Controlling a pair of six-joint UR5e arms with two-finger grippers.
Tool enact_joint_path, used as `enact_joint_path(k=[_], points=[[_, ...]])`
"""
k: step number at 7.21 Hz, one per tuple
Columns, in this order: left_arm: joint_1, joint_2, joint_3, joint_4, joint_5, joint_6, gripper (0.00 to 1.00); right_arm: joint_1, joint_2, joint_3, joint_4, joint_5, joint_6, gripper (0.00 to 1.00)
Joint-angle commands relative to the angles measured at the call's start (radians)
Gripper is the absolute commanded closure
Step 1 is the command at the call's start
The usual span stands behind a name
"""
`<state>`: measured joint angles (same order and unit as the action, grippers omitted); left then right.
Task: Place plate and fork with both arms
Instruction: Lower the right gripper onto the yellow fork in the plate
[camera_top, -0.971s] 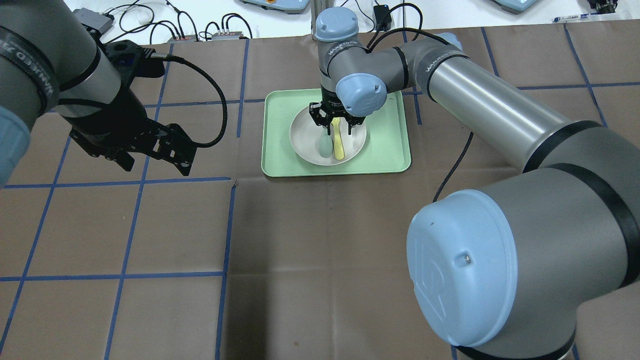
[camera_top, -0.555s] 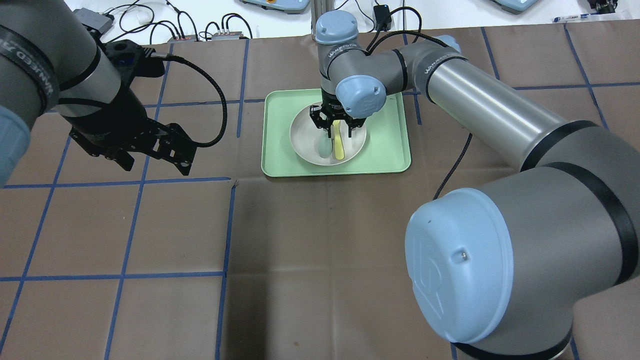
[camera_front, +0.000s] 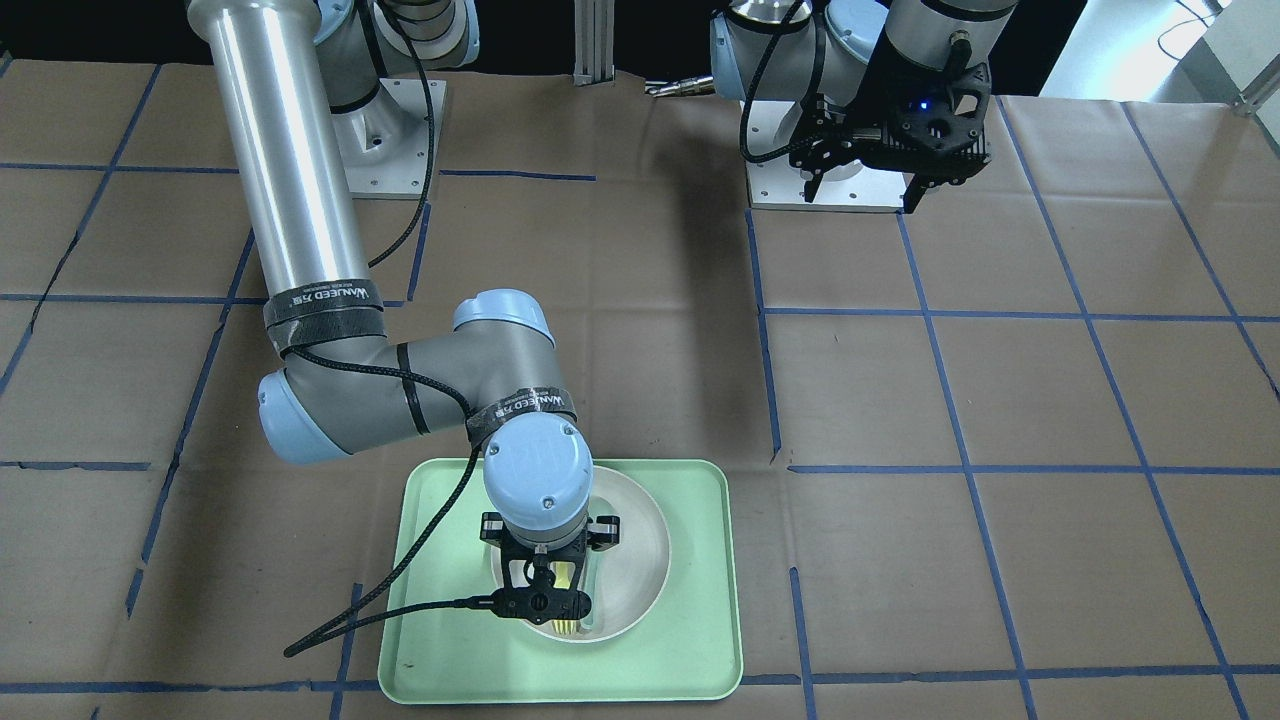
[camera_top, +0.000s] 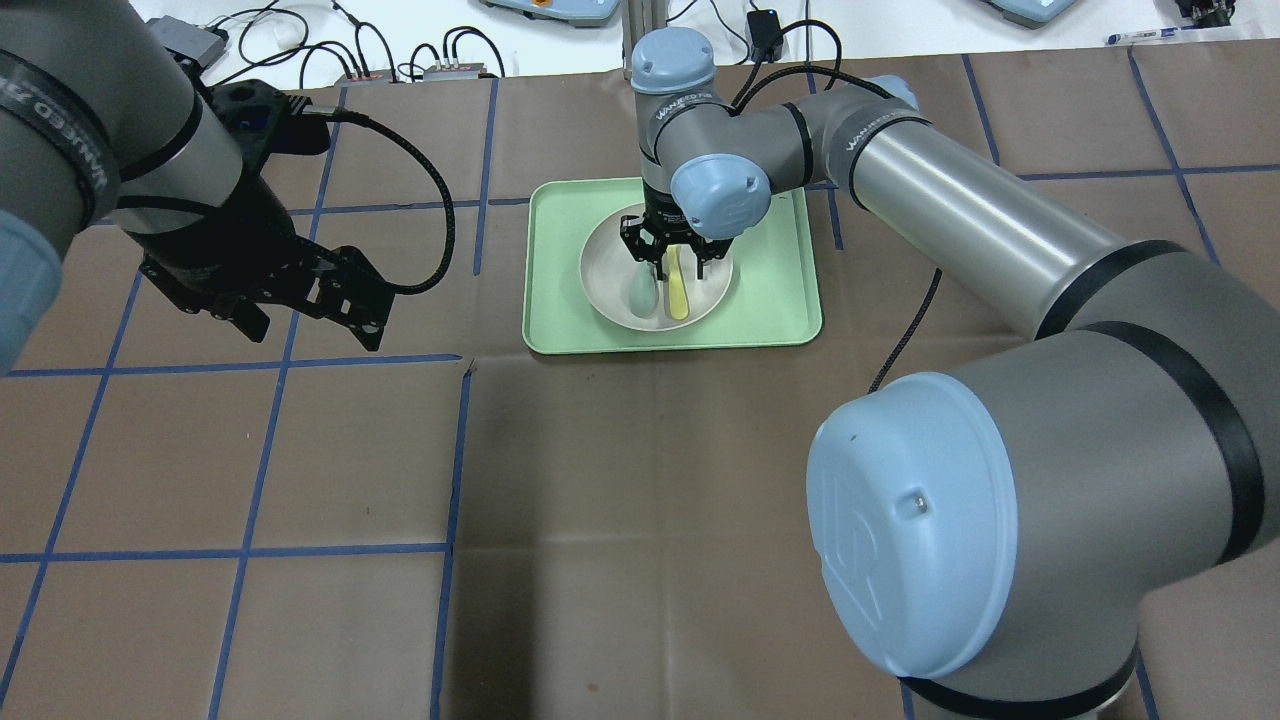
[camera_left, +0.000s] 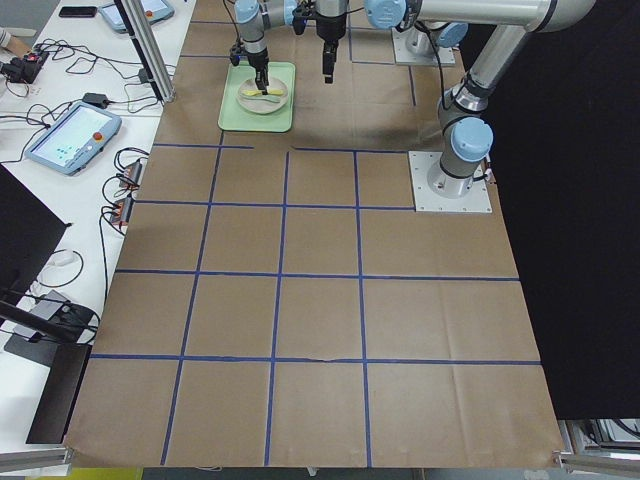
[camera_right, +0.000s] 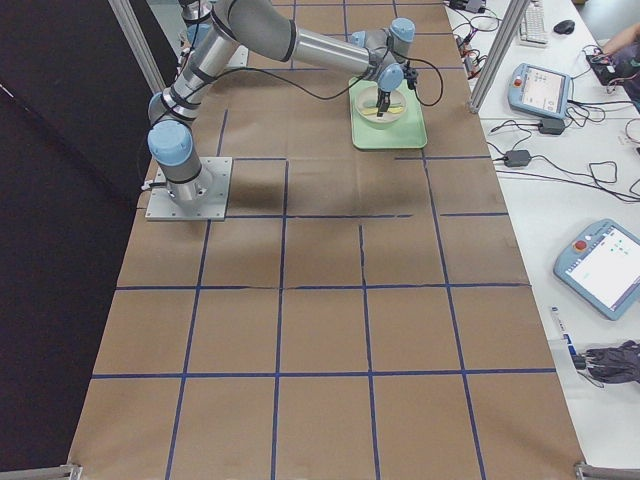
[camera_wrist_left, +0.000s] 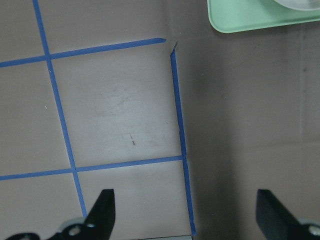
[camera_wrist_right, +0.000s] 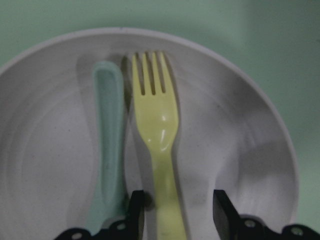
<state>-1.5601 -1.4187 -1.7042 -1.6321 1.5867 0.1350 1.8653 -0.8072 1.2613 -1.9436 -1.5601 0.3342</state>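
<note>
The off-white plate (camera_top: 605, 275) lies on the mint-green tray (camera_top: 775, 290). The pale-yellow fork (camera_top: 678, 290) lies in the plate beside a grey-green spoon (camera_top: 641, 292). My right gripper (camera_top: 679, 268) points down over the plate. It is open, with one finger on each side of the fork's handle. In the right wrist view the fork (camera_wrist_right: 157, 120) runs between the fingers (camera_wrist_right: 135, 210), tines away from me, on the plate (camera_wrist_right: 240, 150). My left gripper (camera_top: 312, 330) is open and empty, above the table left of the tray.
The tray (camera_front: 450, 640) sits mid-table on brown paper marked with blue tape lines. Its corner shows in the left wrist view (camera_wrist_left: 250, 17). The right arm's black cable (camera_front: 400, 590) trails over the tray. Boxes and cables lie beyond the far edge (camera_top: 400, 60).
My right gripper has come down a little over the fork's handle. The left arm, plate and fork have not moved; the spoon has shifted slightly left.
</note>
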Motion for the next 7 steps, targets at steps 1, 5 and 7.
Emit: enact_joint_path(k=[1, 5, 7], points=[[0.0, 0.0, 0.0, 0.0, -0.001, 0.0, 0.0, 0.0, 0.005, -0.003, 0.0, 0.0, 0.003, 0.44], [0.002, 0.0, 0.0, 0.0, -0.001, 0.0, 0.0, 0.0, 0.005, -0.008, 0.0, 0.002, 0.006, 0.67], [0.002, 0.0, 0.0, 0.0, -0.001, 0.0, 0.0, 0.0, 0.005, -0.008, -0.001, 0.005, 0.006, 0.75]])
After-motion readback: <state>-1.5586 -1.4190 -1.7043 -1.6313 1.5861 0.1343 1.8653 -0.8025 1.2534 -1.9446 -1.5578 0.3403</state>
